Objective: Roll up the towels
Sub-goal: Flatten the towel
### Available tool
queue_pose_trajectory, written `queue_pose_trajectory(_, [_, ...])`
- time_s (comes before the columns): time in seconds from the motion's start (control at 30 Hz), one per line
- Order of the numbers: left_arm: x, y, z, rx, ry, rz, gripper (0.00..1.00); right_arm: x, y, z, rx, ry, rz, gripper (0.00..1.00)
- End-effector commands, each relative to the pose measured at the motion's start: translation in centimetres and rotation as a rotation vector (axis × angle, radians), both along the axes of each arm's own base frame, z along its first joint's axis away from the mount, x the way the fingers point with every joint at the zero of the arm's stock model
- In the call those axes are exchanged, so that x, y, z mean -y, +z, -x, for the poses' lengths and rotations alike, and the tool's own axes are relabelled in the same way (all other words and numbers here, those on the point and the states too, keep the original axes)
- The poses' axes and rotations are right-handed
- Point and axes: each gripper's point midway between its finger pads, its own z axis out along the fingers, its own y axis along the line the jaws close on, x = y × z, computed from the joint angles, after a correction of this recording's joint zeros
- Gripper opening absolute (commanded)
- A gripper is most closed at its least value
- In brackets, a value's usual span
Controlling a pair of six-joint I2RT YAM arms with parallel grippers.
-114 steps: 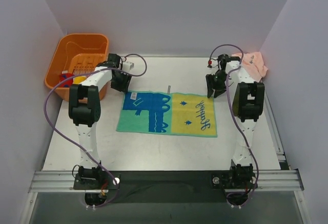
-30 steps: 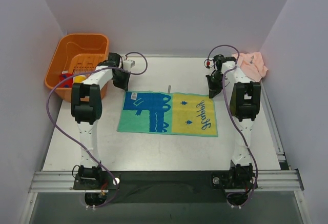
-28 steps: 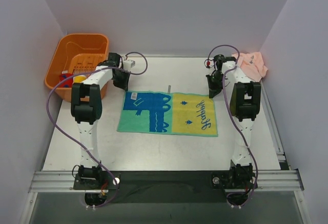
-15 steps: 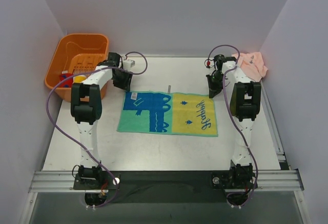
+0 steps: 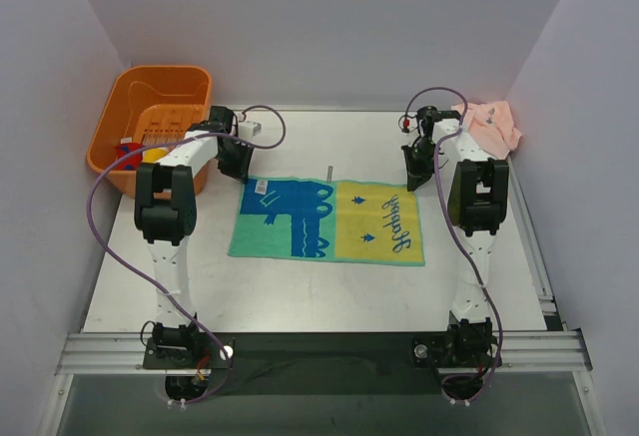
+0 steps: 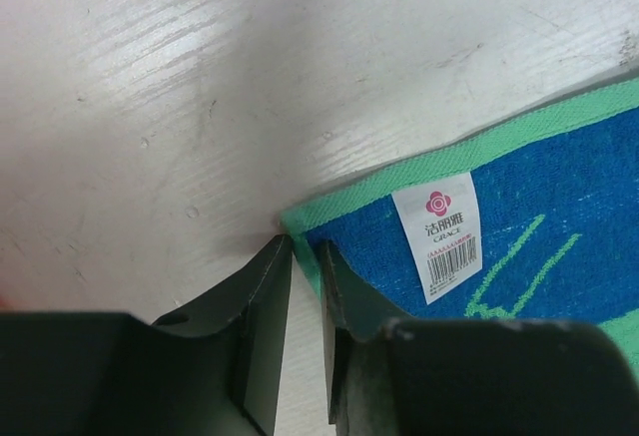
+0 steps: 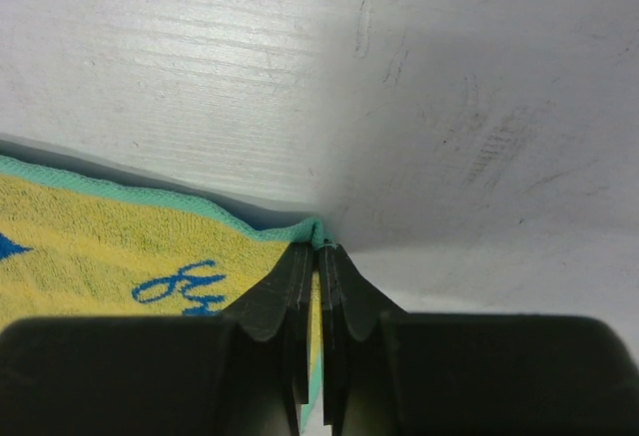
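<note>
Presently, printed towel (image 5: pixel 327 219): flat at mid-counter, blue half left, yellow half right
Pink towel (image 5: pixel 491 124): bunched at far right corner of counter (image 5: pixel 300 296)
Left fingers (image 6: pixel 262 306): narrowly apart, tips at printed towel's far left corner
Right fingers (image 7: pixel 290 296): closed, pinching its far right corner
Orange basket (image 5: pixel 107 127): far left, on counter

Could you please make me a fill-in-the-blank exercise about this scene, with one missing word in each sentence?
1. The basket is ____.
2. The right fingers are shut on a corner of the printed towel, on its ____ half.
3. The white label sits on its ____ half.
4. The pink towel lies crumpled at the far ____ corner of the table.
Missing words: orange; yellow; blue; right.
</note>
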Motion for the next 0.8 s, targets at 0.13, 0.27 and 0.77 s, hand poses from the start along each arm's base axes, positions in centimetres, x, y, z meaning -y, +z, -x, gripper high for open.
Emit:
queue_pose_trajectory(0.13, [0.2, -0.7, -1.2, -0.017, 0.036, -0.002, 0.37, 0.5, -0.2, 0.4, -0.025, 0.021, 0.003, 0.00])
queue_pose_trajectory(0.27, [0.5, -0.7, -1.4, -0.013, 0.033, -0.002, 0.40, 0.4, -0.2, 0.2, -0.022, 0.018, -0.005, 0.00])
queue_pose_trajectory(0.77, [0.9, 2.6, -2.7, 0.056, 0.021, 0.068, 0.00, 1.5, 1.3, -1.6, 0.041, 0.009, -0.009, 0.00])
